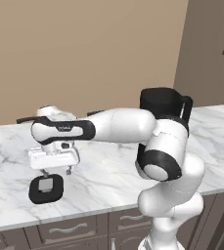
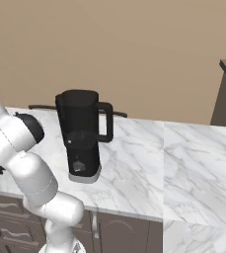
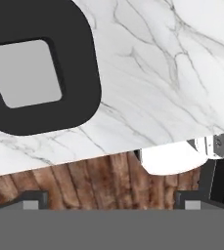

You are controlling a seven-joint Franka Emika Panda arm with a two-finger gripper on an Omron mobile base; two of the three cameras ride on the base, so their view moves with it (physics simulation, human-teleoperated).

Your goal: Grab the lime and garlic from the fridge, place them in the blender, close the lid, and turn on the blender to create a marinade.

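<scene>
Right now the risk sits at the near edge of the marble counter (image 1: 108,180). The lid (image 1: 46,189) lies flat there, close to the front lip, with the wooden floor showing just beyond that edge in the hand view. If the fingers come down off-centre or catch the rim, I judge they could shove the lid toward me and off the counter instead of lifting it. It is thin and lies flush on the stone, so there is little for the fingers to bite on; the raised light grey cap (image 3: 26,73) in its middle looks like the likeliest thing to pinch, and a miss there would simply push the lid along.

The gripper (image 1: 56,172) hangs just above the lid, pointing down, a little to the side of the cap rather than square over it; in the hand view the lid sits toward the upper left, not centred. The fingers are apart, holding nothing and touching nothing: the two tips (image 3: 33,199) stand wide at the bottom of the hand view with bare floor between them.

Further back, the blender (image 2: 82,136) stands on the counter well apart from the lid, its jug open at the top, handle to the right. Carrying the lid that far across, a weak pinch could let it slip, and a lid set down tilted would not seat. Whether the lime and garlic are inside the dark jug I cannot tell. Behind it is the tan wall (image 2: 134,49).
</scene>
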